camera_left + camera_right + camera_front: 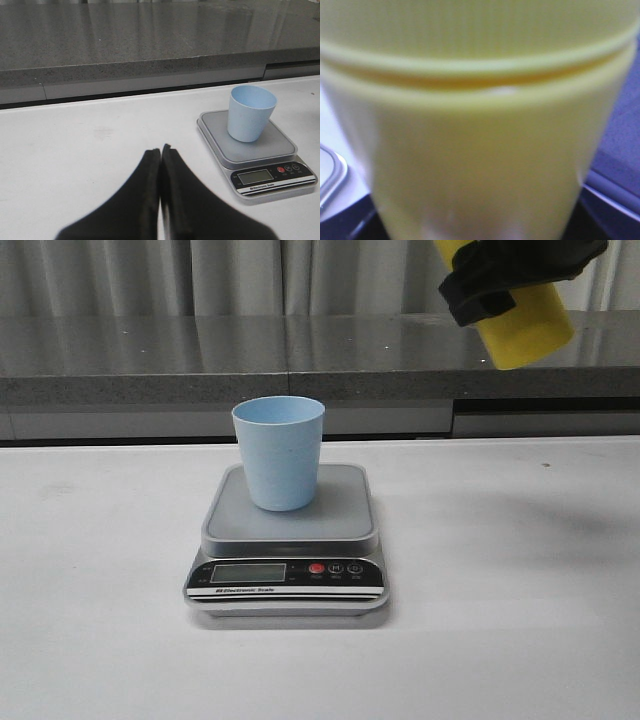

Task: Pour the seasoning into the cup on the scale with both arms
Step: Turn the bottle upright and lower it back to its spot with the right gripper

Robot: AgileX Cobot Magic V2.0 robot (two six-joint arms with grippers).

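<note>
A smooth white tabletop [90,640] fills the near ground. Along its far edge runs a long, dark grey speckled stone ledge [150,365] with a glossy top that catches pale reflections. Behind the ledge hang light grey pleated curtains [200,275]. The lighting is soft and even.

one pale blue cup [279,452], one digital scale [288,558], one yellow seasoning bottle [524,324], two grippers' fingers [161,200]

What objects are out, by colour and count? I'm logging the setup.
Yellow: 1, the seasoning bottle, held in the right gripper
Pale blue: 1, the cup
Silver-grey: 1, the scale
Total: 3
</note>
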